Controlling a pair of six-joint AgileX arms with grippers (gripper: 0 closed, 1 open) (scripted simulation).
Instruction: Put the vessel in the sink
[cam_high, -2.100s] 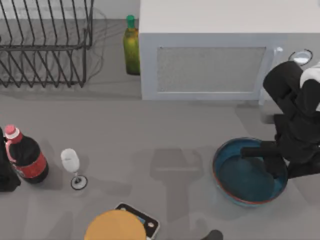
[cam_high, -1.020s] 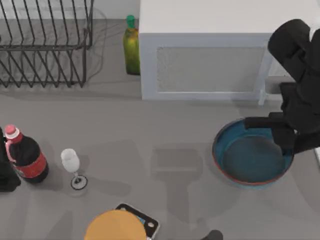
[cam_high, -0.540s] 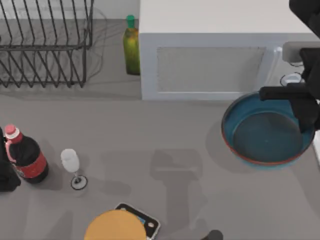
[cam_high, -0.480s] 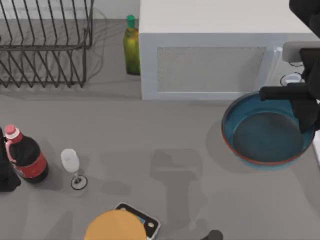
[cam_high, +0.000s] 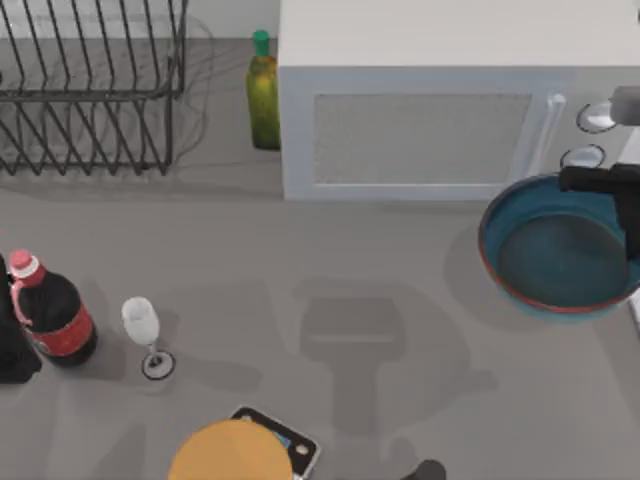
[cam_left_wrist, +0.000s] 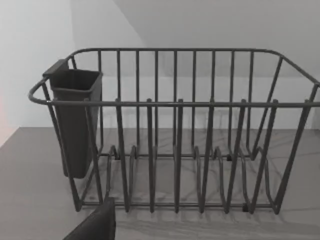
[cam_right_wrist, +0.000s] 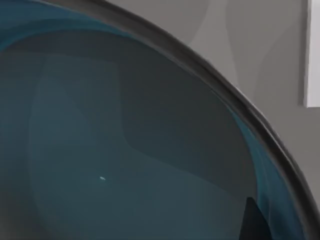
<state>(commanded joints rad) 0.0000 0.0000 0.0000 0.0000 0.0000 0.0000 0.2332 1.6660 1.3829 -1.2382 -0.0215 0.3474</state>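
At the table's right edge, the right gripper (cam_high: 625, 185) grasps the right rim of the teal bowl (cam_high: 560, 250), which sits in front of the white microwave (cam_high: 420, 110), below its two knobs. A pale strip of the sink (cam_high: 634, 312) rim shows just beside the bowl's right side. In the right wrist view the bowl (cam_right_wrist: 125, 150) interior looms close, with the sink (cam_right_wrist: 312, 55) edge beyond. The left wrist view faces the wire dish rack (cam_left_wrist: 175, 130); whether the left gripper is clenched or released cannot be told.
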